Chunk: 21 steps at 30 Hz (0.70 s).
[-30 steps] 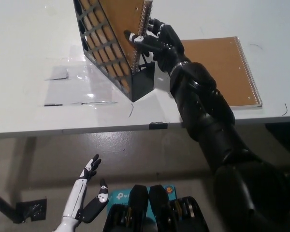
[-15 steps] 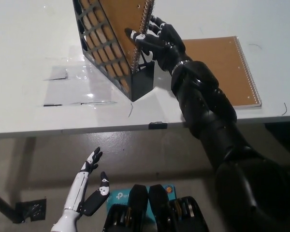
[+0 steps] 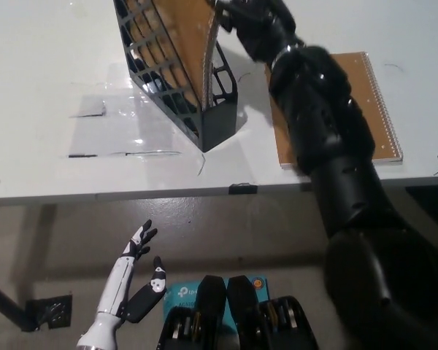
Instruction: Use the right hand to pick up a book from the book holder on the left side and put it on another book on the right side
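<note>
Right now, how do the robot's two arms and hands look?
The right arm is glossy black, built of thick rounded segments, ending in a black right hand. The left hand is slim and white, with dark fingers and a black panel at the palm.

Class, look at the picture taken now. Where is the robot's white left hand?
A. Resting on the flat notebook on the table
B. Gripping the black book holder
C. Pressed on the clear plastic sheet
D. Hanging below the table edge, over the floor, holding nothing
D: the white left robot hand shows at the lower left, below the table edge against the floor, fingers apart and holding nothing, far from the black book holder and the flat notebook.
</note>
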Motion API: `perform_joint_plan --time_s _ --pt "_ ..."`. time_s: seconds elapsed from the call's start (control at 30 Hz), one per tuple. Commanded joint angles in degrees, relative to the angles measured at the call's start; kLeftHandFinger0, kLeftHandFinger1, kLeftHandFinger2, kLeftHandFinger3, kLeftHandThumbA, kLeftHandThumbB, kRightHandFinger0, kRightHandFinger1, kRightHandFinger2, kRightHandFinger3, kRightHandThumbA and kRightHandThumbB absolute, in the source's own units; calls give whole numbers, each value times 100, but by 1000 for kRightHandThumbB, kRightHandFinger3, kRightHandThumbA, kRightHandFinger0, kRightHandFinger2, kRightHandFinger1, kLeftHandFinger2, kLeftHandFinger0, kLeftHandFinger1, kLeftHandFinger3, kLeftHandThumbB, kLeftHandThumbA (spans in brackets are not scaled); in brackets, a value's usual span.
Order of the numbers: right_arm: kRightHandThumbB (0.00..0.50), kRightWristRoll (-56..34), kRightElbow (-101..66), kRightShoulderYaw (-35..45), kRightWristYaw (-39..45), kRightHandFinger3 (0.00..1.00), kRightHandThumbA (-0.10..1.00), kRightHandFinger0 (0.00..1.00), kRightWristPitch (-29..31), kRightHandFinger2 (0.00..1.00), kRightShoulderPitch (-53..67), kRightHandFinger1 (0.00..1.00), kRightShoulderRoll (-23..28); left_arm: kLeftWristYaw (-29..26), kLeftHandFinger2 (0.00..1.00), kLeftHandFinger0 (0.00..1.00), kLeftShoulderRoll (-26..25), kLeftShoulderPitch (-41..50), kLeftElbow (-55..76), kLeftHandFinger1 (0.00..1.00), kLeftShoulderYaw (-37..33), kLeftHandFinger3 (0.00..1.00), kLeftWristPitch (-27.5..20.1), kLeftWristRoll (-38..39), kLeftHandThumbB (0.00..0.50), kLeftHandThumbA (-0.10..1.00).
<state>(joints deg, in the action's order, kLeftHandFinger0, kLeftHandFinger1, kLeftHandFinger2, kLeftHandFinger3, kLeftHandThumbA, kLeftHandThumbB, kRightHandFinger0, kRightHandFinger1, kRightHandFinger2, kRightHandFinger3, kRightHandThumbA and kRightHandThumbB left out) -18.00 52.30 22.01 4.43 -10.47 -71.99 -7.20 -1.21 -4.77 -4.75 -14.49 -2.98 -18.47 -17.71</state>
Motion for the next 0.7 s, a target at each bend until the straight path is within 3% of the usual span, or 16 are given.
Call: perform_joint_plan --time_s 0.0,0.33,0.57,0.67 --pt "83 -691 -806 136 95 914 -100 0 -274 745 -1160 362 113 -239 943 941 -12 -96 55 959 12 1000 -170 -44 140 182" --pt "48 -1030 -1010 382 14 999 -100 0 -539 763 -1303 371 284 -210 927 924 -15 -63 67 944 1 1000 -191 -29 137 187" --pt "60 -1277 -1255 520 -10 1000 -100 0 -794 784 -1303 380 489 -259 915 898 -13 -44 65 923 8 1000 -217 -77 131 155" --pt "37 -1322 -1493 548 -51 1000 -100 0 -972 763 -1147 373 632 -257 915 921 -16 -31 60 936 20 1000 -222 -52 132 160"
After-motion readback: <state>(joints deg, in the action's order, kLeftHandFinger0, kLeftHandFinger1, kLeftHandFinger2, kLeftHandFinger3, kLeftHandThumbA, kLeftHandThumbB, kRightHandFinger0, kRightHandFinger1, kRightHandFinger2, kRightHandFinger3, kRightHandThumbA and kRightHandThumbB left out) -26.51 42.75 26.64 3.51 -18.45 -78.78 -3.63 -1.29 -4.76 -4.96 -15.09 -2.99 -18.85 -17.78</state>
